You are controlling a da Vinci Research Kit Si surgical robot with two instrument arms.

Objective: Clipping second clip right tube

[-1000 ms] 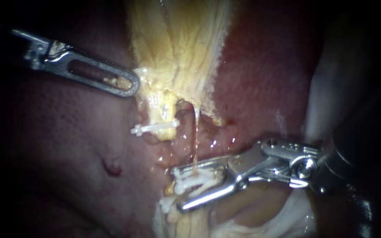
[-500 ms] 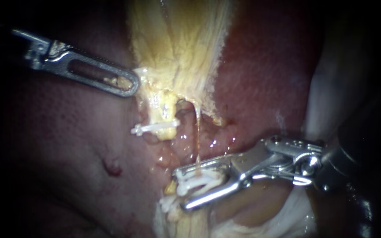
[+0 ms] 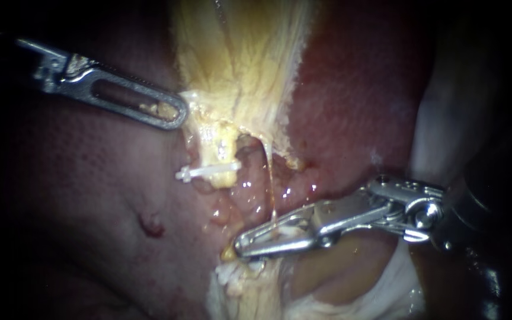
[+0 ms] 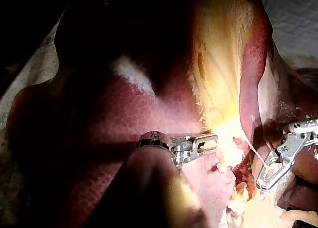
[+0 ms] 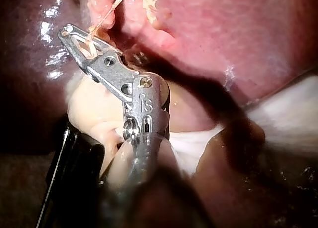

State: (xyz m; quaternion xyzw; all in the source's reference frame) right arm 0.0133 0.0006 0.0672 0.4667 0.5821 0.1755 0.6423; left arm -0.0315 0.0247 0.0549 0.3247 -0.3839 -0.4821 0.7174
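My right instrument (image 3: 239, 246) comes in from the right, its jaws squeezed together on a white clip (image 3: 281, 232) around the thin pale right tube (image 3: 269, 178). The right wrist view shows the same jaws (image 5: 64, 32) closed on the clip (image 5: 89, 49), with the tube (image 5: 107, 12) entering them. Another white clip (image 3: 208, 172) sits across the thicker yellow left tube (image 3: 219, 148). More white clip material (image 3: 227, 274) lies just below the right jaws. My left instrument (image 3: 180, 112) holds the yellow gallbladder tissue (image 3: 238, 65) at its edge, also seen in the left wrist view (image 4: 214, 141).
Dark red liver (image 3: 78, 195) surrounds the field, with a small red spot (image 3: 149, 224) on it. White membrane-like tissue lies under the right instrument's shaft. Pale fatty tissue (image 3: 256, 296) hangs below the jaws.
The right instrument's jaws have closed from a wide gap onto the clip around the right tube and drawn slightly right. The left instrument has held still.
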